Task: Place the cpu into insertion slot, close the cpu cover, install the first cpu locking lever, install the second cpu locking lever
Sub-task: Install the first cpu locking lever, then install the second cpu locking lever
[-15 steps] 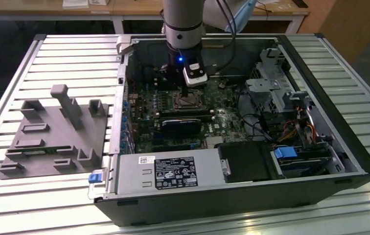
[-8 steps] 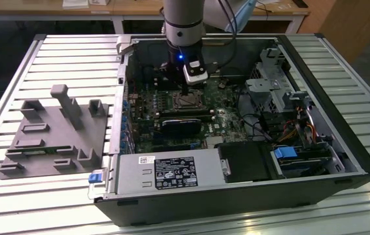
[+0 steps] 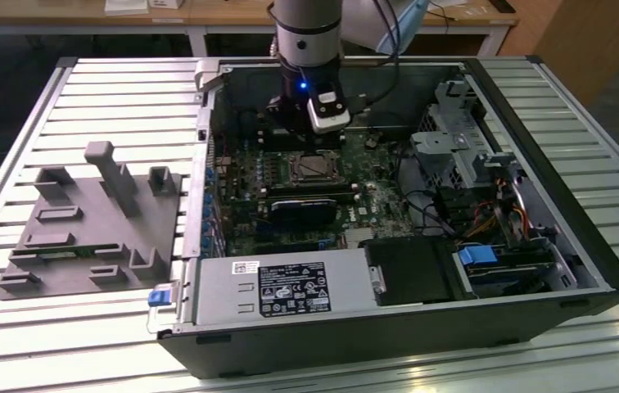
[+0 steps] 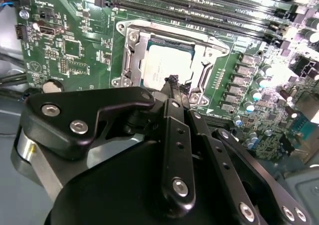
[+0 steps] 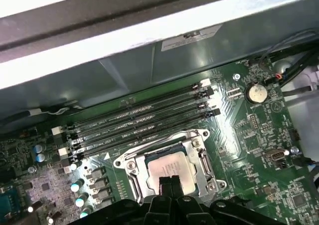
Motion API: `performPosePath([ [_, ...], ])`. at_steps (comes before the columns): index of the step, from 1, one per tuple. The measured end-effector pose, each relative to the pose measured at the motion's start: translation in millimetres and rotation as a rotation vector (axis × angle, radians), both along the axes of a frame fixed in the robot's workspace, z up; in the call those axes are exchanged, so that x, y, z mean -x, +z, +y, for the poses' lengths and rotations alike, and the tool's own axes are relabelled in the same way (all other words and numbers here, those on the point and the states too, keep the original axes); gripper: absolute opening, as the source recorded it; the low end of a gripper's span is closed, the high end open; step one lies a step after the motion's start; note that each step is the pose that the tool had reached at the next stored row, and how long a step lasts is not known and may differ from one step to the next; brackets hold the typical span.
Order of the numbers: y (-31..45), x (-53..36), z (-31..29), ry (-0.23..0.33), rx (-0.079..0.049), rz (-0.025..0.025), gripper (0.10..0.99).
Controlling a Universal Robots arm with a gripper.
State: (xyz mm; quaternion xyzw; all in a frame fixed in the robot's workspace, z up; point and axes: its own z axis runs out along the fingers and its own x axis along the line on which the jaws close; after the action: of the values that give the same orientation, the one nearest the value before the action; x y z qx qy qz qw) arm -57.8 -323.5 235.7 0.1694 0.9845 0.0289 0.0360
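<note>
My fingers (image 5: pixel 169 181) are pinched together, empty, tips hovering right over the cpu (image 5: pixel 167 166), which already sits in the insertion slot (image 5: pixel 130 170) under the cpu cover (image 5: pixel 199 158).

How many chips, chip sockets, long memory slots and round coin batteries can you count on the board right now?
Chip: 1
Chip socket: 1
Long memory slots: 8
Round coin battery: 1
Total: 11

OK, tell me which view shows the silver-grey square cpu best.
The second wrist view: the silver-grey square cpu sits large under the metal frame. The first wrist view has the gripper crossing its edge; the exterior view shows it small.
</note>
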Motion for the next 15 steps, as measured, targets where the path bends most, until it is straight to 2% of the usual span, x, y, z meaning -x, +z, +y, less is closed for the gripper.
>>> performPosePath([
  [8, 5.5, -2.0, -5.0, -0.001, 0.01, 0.0, 0.102],
  [15, 5.7, -2.3, -7.3, -0.002, 0.012, 0.0, 0.102],
])
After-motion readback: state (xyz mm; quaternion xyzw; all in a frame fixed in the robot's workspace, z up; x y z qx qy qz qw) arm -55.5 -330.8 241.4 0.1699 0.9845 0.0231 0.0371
